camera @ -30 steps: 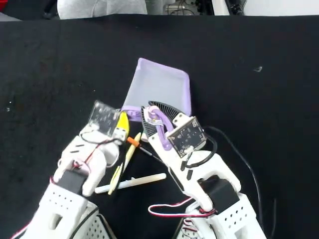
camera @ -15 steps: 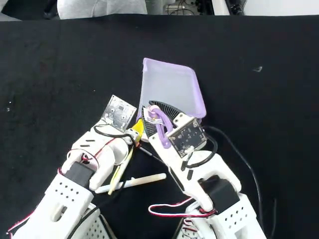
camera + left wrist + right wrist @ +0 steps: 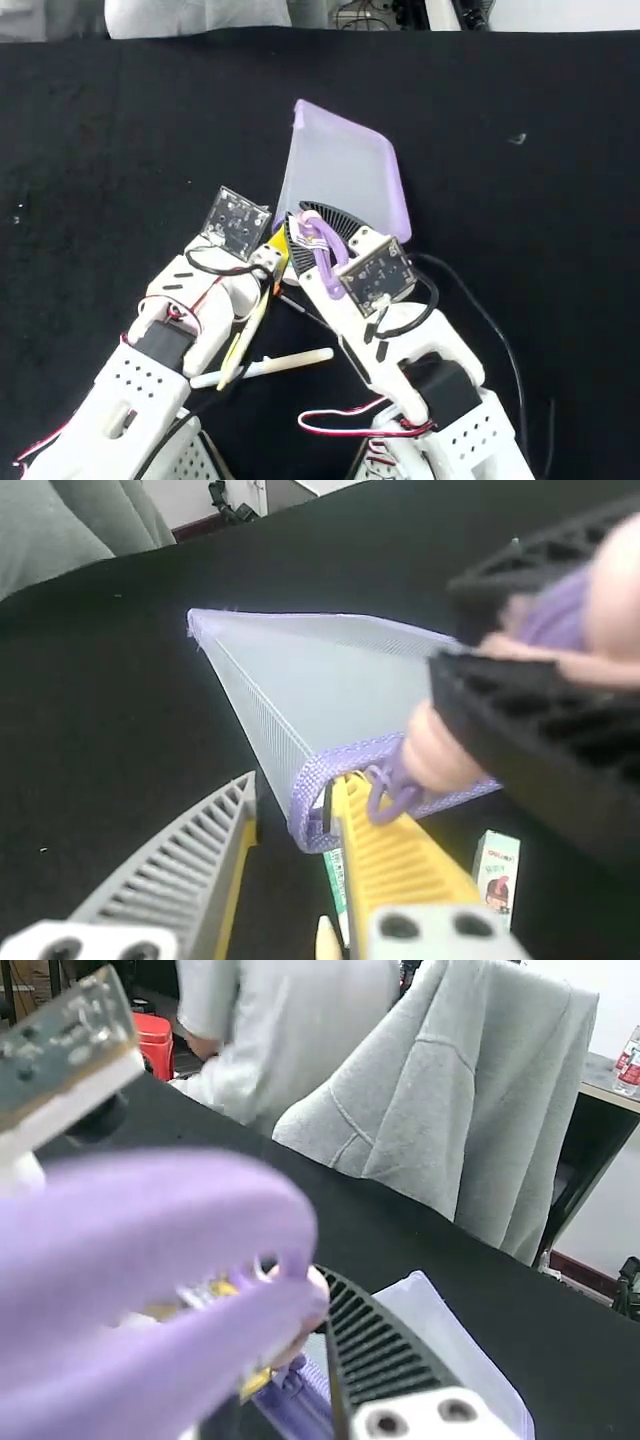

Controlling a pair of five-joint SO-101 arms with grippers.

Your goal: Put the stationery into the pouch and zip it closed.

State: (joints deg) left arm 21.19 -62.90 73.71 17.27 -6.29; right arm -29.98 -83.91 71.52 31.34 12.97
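The translucent purple pouch [image 3: 343, 172] lies at mid-table, its zipper end lifted toward the arms. My right gripper [image 3: 300, 236], with two black fingers, is shut on the pouch's purple zipper band [image 3: 400, 775]. My left gripper [image 3: 273, 258] is open right beside it, and the pouch's near corner [image 3: 305, 805] sits between its grey finger [image 3: 175, 890] and yellow finger [image 3: 400, 865]. A yellow pencil [image 3: 243, 338], a white pen [image 3: 268, 366] and a thin black pen [image 3: 302, 306] lie on the table between the arms. A small green-and-white eraser box [image 3: 497, 865] lies under the grippers.
The black table [image 3: 520, 120] is bare beyond and beside the pouch. A black cable [image 3: 490, 320] runs along my right arm. A grey jacket on a chair [image 3: 450, 1090] stands past the table's far edge.
My left arm has swung right, bringing its gripper up against the pouch's mouth beside the right gripper. The pouch has turned and shifted right. The right arm has stayed put.
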